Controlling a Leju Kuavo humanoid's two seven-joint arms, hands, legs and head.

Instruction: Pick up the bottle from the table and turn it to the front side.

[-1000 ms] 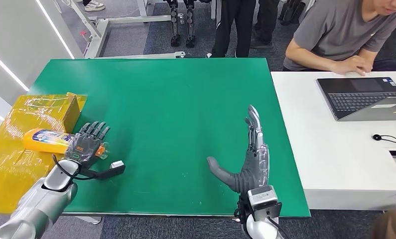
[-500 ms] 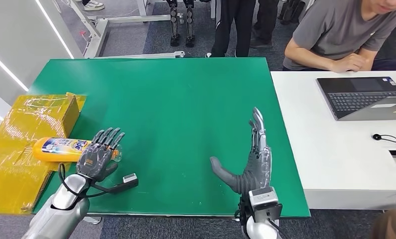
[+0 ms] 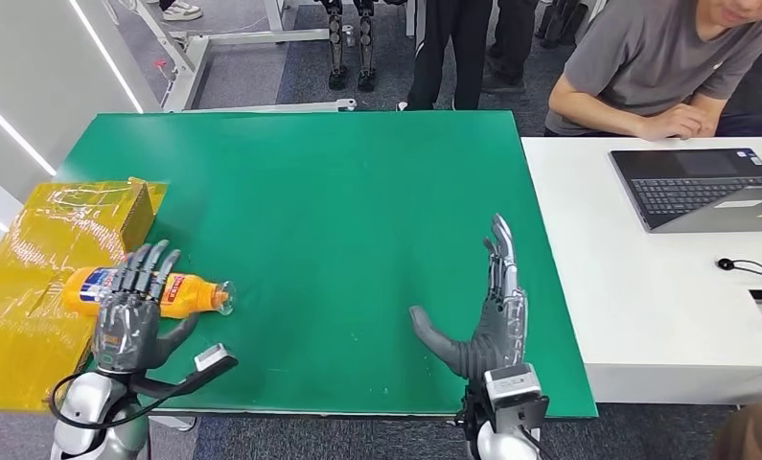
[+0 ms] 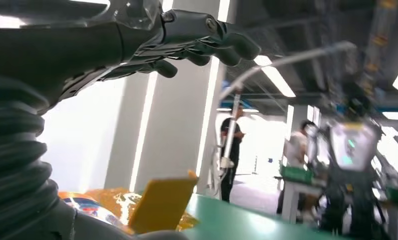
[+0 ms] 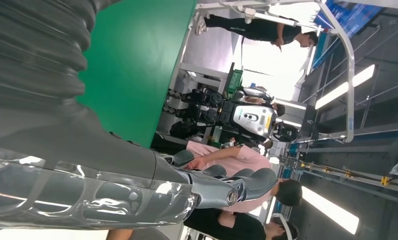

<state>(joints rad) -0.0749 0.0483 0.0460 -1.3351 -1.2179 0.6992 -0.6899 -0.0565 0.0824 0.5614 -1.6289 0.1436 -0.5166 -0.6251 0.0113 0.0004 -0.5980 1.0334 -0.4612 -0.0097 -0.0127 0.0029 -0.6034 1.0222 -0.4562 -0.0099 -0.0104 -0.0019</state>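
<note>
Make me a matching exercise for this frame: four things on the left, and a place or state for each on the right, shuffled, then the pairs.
Things:
1. bottle
2. left hand
3. right hand
4. laptop

Places or states:
A. open on the white table, in front of a seated person
B. lying on its side at the green table's left edge, cap toward the middle
C. over the bottle's label, fingers spread
D. held edge-on above the green table, fingers straight, holding nothing

Pairs: 1-B, 2-C, 3-D, 4-A
</note>
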